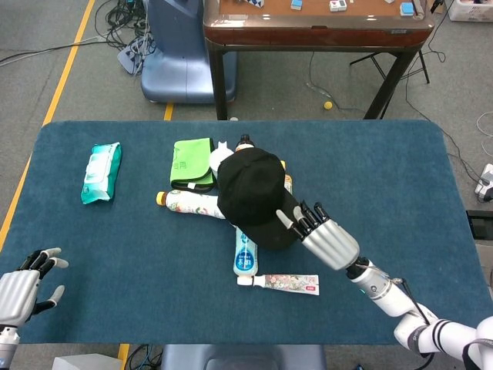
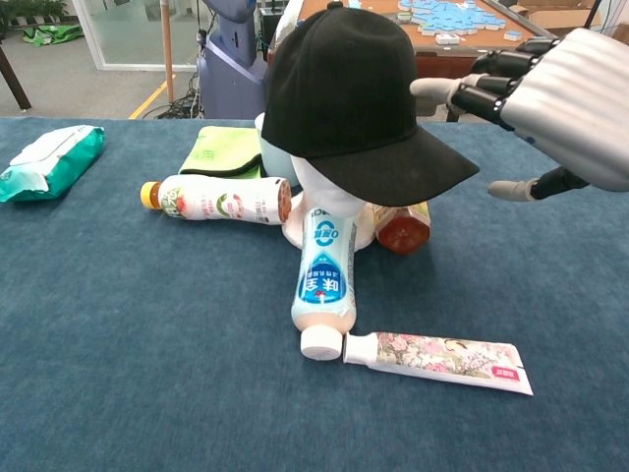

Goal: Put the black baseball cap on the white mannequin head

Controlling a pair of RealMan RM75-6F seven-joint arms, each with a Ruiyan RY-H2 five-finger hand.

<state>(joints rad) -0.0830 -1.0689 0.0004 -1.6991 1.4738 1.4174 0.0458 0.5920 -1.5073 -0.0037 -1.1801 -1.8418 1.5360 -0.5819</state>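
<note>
**Cap on the head, right hand just off the brim**

Nearest on the blue-felt surface (image 1: pixel 400 185) lies a flat flower-printed tube with a white cap (image 2: pixel 437 360), and just beyond it a white bottle with a blue label (image 2: pixel 324 283) pointing towards the near edge. At the near left corner the robot's left hand (image 1: pixel 27 289) hovers, fingers apart and holding nothing.

Farther in, the black fabric baseball cap (image 2: pixel 344 93) sits on the white mannequin head (image 2: pixel 329 192), brim pointing near and right. The right hand (image 2: pixel 555 93) hovers just beside the brim, fingers (image 2: pixel 482 96) spread and clamped on nothing; whether a fingertip grazes the brim I cannot tell.

So the placing step looks all but done. What seems left is to draw the right hand clear without snagging the brim, perhaps after a small straightening nudge.

Beyond lie a pale drink bottle with a yellow cap (image 2: pixel 221 200), a folded green cloth (image 1: pixel 192 163), and far left a teal wipes packet (image 1: pixel 102 172).
</note>
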